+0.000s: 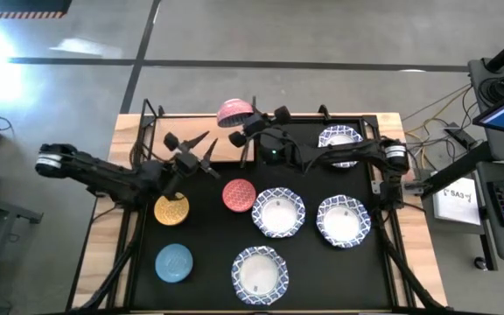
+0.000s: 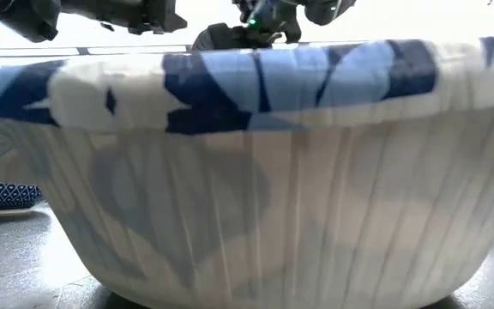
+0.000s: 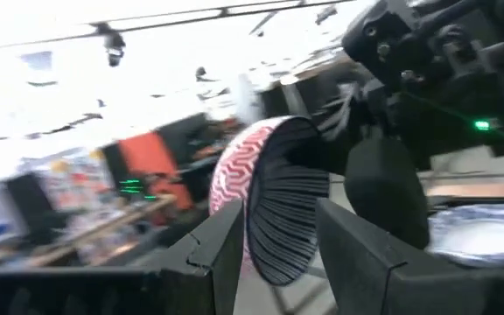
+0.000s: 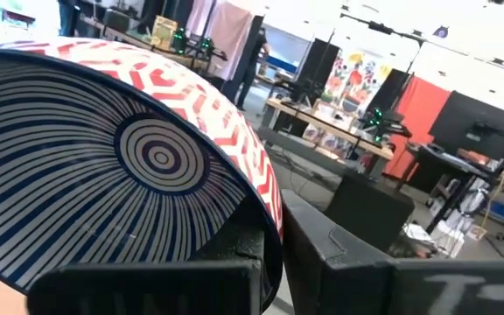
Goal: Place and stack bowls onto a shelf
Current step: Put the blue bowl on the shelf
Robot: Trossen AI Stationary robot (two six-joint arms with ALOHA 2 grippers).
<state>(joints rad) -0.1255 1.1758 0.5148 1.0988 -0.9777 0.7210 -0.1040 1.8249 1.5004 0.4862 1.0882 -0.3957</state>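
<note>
Currently the right gripper (image 1: 250, 124) is clamped shut on the rim of a red-patterned bowl (image 1: 234, 112), holding it tipped on edge in the air over the far strip of the light-wood shelf (image 1: 134, 131). Just beside it, on its near side, the left gripper (image 1: 198, 150) hangs with its fingers part open around nothing, pointing toward that same bowl.

The task looks barely begun, as a judgement: no bowl visibly rests on the shelf, and nothing is stacked.

Counting outward from the grippers: closest on the black mat (image 1: 208, 267) lie a small red bowl (image 1: 239, 195) and a small yellow bowl (image 1: 171, 209). One white bowl with a blue rim (image 1: 339, 141) sits beside the right arm. Farther off are three more blue-rimmed white bowls (image 1: 278, 213) and a small blue bowl (image 1: 174, 262).

That makes eight bowls visible: four white, three small on the mat, one held.
</note>
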